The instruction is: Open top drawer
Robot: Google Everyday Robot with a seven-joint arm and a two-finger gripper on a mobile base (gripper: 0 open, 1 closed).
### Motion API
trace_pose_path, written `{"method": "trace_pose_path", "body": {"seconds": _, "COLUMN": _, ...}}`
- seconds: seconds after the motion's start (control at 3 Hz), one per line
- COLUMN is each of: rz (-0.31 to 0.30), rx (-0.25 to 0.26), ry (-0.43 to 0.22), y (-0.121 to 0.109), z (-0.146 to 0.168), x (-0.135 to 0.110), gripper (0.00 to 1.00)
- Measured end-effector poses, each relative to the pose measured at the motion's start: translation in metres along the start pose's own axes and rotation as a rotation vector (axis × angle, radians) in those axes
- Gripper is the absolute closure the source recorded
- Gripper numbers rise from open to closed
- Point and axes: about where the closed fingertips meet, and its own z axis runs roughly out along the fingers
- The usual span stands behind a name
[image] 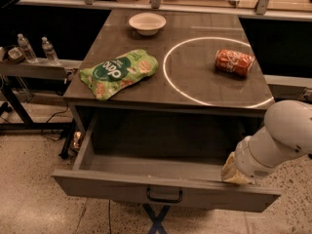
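Since the top drawer [112, 189] stands wide open, the pincer [235, 173] at its right rim, state untellable, should simply retreat.

The top drawer [97, 185] stands pulled far out, its deep grey box open to view and a dark loop handle [164, 196] at the front's centre. The gripper [236, 171] sits at the drawer's right front rim. Above the drawer lies the tabletop [195, 89] — green bag [118, 73], orange can [234, 62], white bowl [147, 23].
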Motion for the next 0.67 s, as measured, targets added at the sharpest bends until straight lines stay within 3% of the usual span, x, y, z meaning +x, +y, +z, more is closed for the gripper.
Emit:
{"method": "trace_pose_path", "body": {"seconds": 0.33, "rz": 0.000, "rx": 0.000, "ry": 0.000, "y": 0.000, "z": 0.000, "x": 0.000, "gripper": 1.00}}
{"method": "trace_pose_path", "body": {"seconds": 0.67, "rz": -0.008, "rx": -0.062, "ry": 0.044, "y": 0.024, "z": 0.003, "x": 0.011, "gripper": 1.00}}
